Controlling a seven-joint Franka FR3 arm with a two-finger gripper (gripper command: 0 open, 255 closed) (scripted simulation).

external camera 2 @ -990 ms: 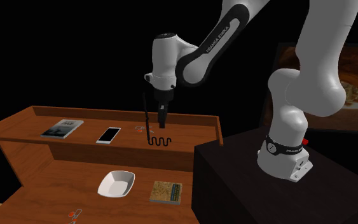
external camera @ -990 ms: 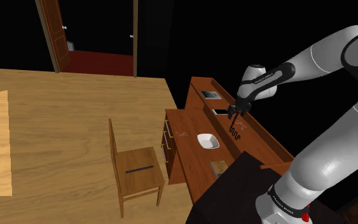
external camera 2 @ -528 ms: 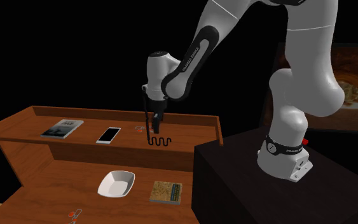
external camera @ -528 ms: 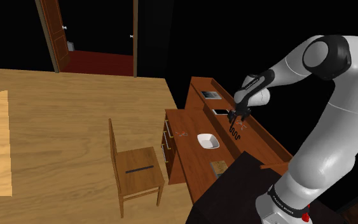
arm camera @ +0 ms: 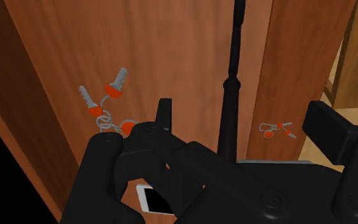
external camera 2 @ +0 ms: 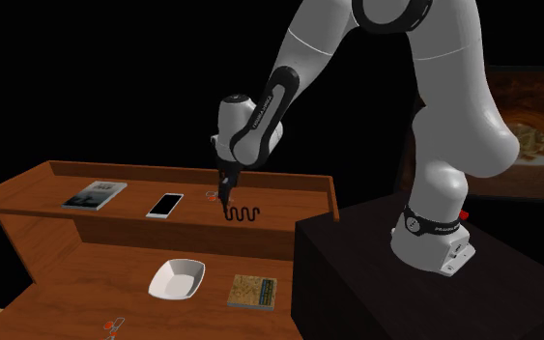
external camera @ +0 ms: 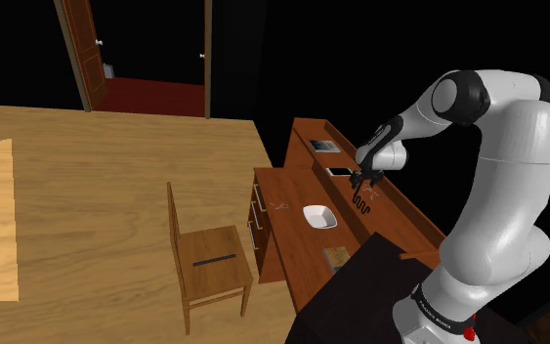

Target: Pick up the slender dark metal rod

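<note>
The slender dark rod (external camera 2: 243, 213) stands upright on the raised shelf of the wooden desk (external camera 2: 299, 198), and one end is bent into a wavy coil. From the shoulder view the coil (external camera: 362, 203) shows just below my hand. My black gripper (external camera 2: 225, 193) hangs low beside the rod's straight part, close to the shelf. In the wrist view the rod (arm camera: 234, 76) runs between my two fingers, which stand apart and touch neither side of it. The gripper (arm camera: 244, 124) is open. My hand hides most of the straight shaft in the second exterior view.
Orange-headed keys (arm camera: 107, 102) lie on the shelf beside the rod, with a phone (external camera 2: 165, 204) and a book (external camera 2: 95, 194) further along. On the lower desk surface sit a white bowl (external camera 2: 177, 277), a patterned pad (external camera 2: 252, 291) and more keys (arm camera: 276, 129). A wooden chair (external camera: 204, 259) stands beside the desk.
The arm has folded and my gripper has come down towards the shelf, beside the rod's straight part. The rod's coil has not moved.
</note>
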